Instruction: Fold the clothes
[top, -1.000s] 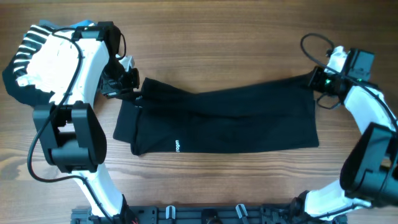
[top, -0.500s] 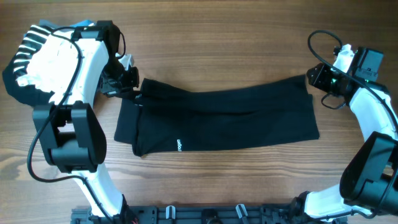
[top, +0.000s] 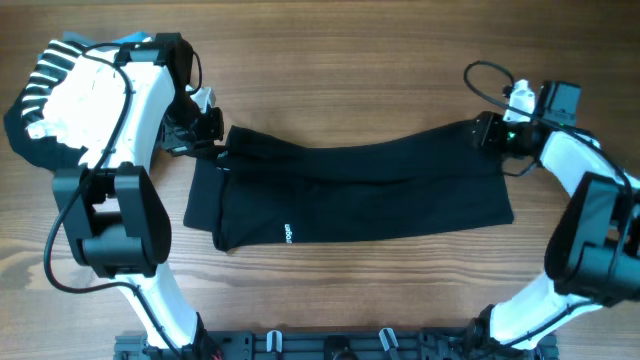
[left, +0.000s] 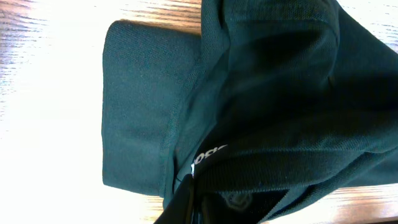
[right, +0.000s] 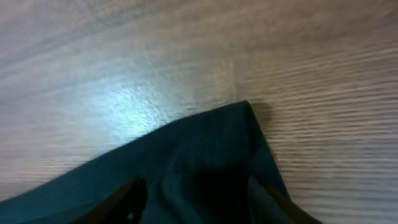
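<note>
Now: long fold looks done, ends come next

I see the large plain black T-shirt of soft cloth (top: 360, 195) lying as one long band across the middle of the brown wooden surface (top: 350, 70). So I think the long fold is made and the short folds are still to do.

My left fingers (top: 212, 140) are shut tight on the top left corner of the shirt. My right fingers (top: 488, 134) sit at the top right corner. They are partly open and hold nothing that I can see.

Next, I think the right fingers must close on that corner. Then that end can be carried over toward the middle. The cloth is soft, so I would grab all the layers, or one may slip and drag.

From above I get the whole shirt, both arms and the small white label mark (top: 284, 235) near the front edge. I cannot see the gaps between fingers there.

The right wrist view is blurry, but it shows the right fingers (right: 132, 194) standing apart, with the shirt corner flat on the wood between them. The left wrist view shows cloth bunched up to the fingers and a sleeve lying flat.
</note>
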